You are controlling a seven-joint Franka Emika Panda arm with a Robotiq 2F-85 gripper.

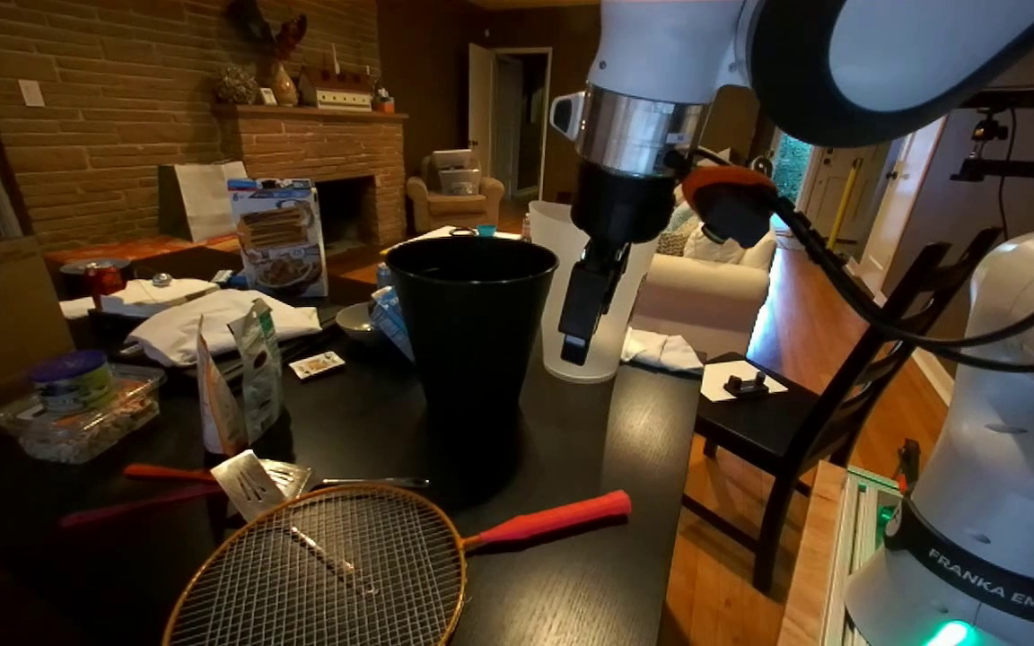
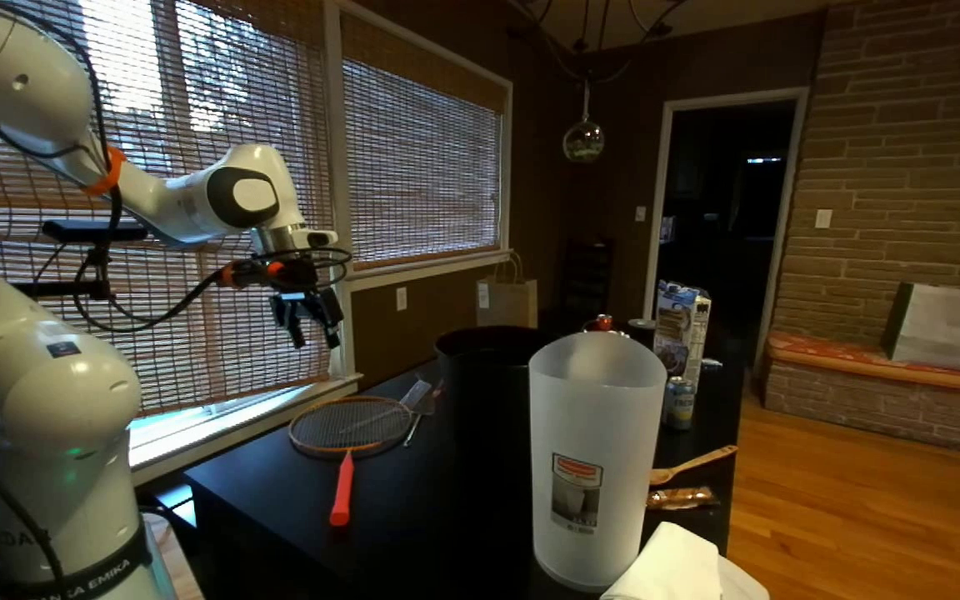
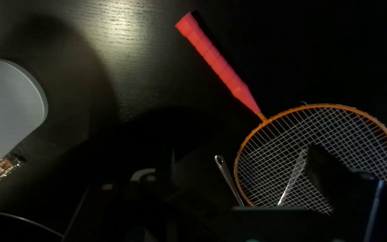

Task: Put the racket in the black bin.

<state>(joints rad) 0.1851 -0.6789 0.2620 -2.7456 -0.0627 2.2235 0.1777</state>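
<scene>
The badminton racket has a pink handle (image 1: 553, 520) and an orange-framed head; it lies flat on the dark table. Its handle also shows in an exterior view (image 2: 343, 492) and in the wrist view (image 3: 218, 64). The black bin (image 1: 474, 332) stands upright on the table beside the racket; it also shows in an exterior view (image 2: 480, 400), and its rim is at the wrist view's lower left (image 3: 18, 218). My gripper (image 2: 316, 340) is open and empty, fingers pointing down, well above the table. It also shows in an exterior view (image 1: 575, 348), seen edge-on.
A tall translucent white bin (image 2: 588, 433) stands next to the black bin. A spatula (image 1: 248, 484) and a metal utensil handle (image 3: 225, 174) lie by the racket head. Upright pouches (image 1: 257, 377), a food box (image 1: 279, 238) and a clear tub (image 1: 77, 417) stand farther along.
</scene>
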